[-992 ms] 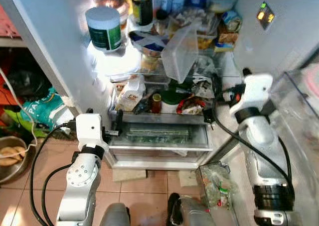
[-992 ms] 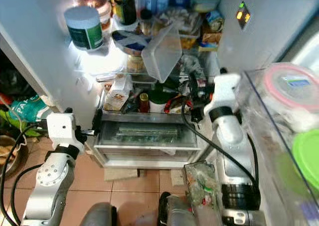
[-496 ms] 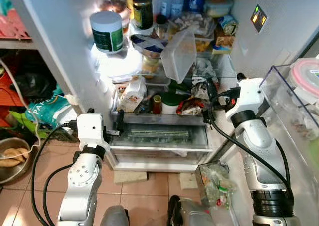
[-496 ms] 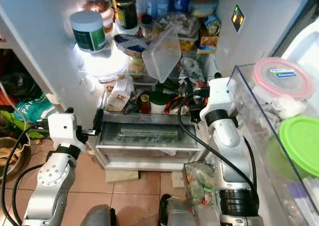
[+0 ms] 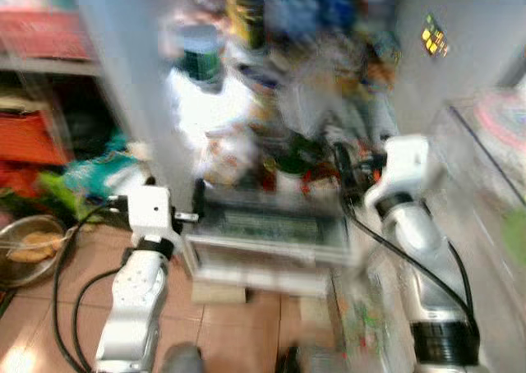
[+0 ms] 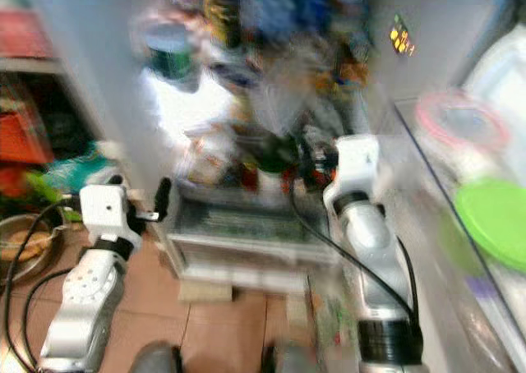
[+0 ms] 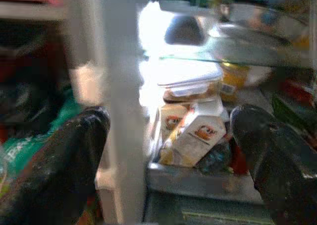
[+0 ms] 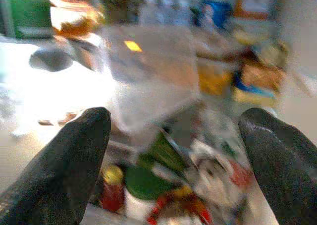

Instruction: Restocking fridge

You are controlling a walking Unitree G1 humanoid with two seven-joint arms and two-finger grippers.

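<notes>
Blur smears both head views, so most of the fridge contents are only colours. Both grippers are raised in front of the open fridge, and each has its fingers spread wide with nothing between them.

The left gripper sits low at the fridge's left edge. Straight ahead of it, between its fingers, lie two small cartons leaning on each other on the bottom shelf. Above them is a flat lidded box under the glass shelf. Just below the gripper is the clear drawer. The white fridge wall stands close by its left finger.

The right gripper points at the middle shelves. A tilted clear tub is dead ahead and a little above it. Below the tub are a green-capped jar and a small red bottle.

No item to be stocked can be picked out for certain. The cartons look light and a bit soft, so I would take one across its flat sides, low down, with gentle pressure. The tub looks light, stiff and slippery, and it seems perched loosely. A pinch on its rim should serve better than squeezing its walls. The glass shelf and jar call for care.
</notes>
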